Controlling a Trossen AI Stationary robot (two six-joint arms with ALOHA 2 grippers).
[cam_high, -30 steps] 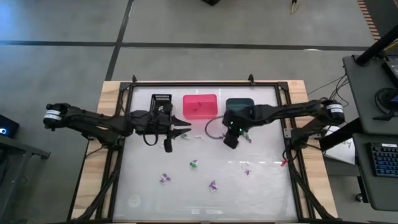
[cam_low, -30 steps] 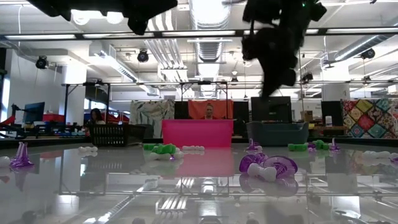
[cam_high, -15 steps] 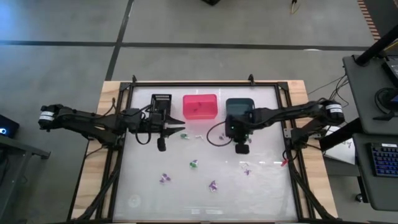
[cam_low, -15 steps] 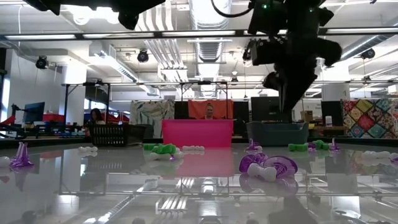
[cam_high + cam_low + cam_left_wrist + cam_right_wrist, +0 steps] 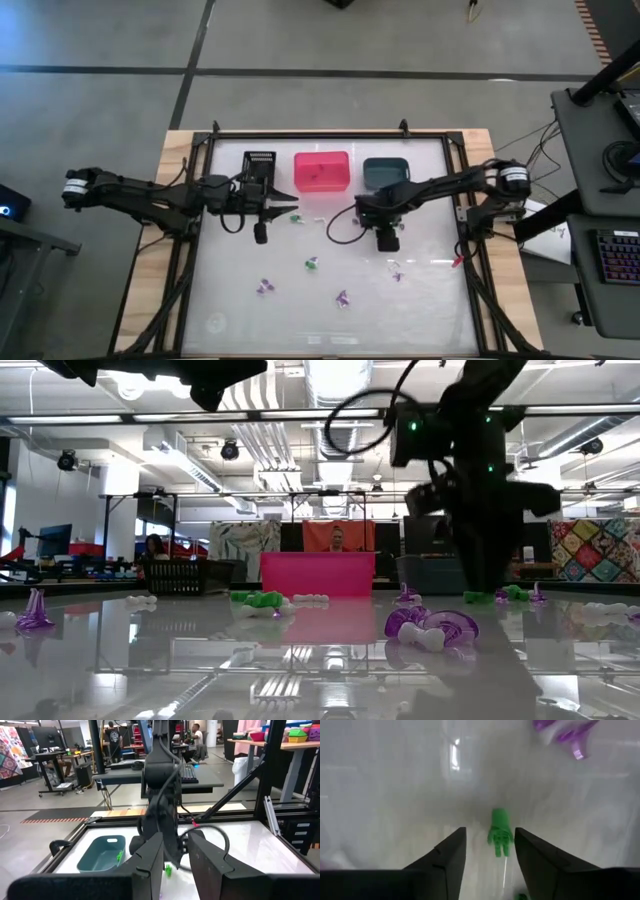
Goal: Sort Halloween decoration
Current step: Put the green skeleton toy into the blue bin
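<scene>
1. Right end effector (image 5: 489, 851) points down at the surface (image 5: 430, 300), in front of the teal bin (image 5: 386, 171). Fingers (image 5: 445, 857) are spread, holding nothing.
2. A green hand trinket (image 5: 500, 832) lies flat on the surface in the gap between the right fingers; contact with either finger cannot be told.
3. A purple-and-white trinket (image 5: 562, 732) lies on the surface beyond the green hand, well apart from it.
4. Left end effector (image 5: 259, 234) hangs in front of the black bin (image 5: 259, 164), near the surface's left side. The left wrist view shows its fingers (image 5: 150, 862) slightly apart; whether they pinch anything cannot be told.
5. Three bins stand in a row along the far edge: black, pink bin (image 5: 321, 170), teal. The left wrist view shows a green piece (image 5: 120, 856) inside the teal bin.
6. Loose trinkets on the surface in the high view: a green one (image 5: 312, 264) mid-surface, purple ones (image 5: 264, 287) and (image 5: 342, 298) nearer the front edge, one at (image 5: 396, 274) to the right, green and white bits (image 5: 298, 217) in front of the pink bin.
7. Low view: a purple-and-white trinket (image 5: 430, 628) lies nearest the camera, a purple cone (image 5: 35, 610) at far left, a green piece (image 5: 262, 600) in front of the pink bin.
</scene>
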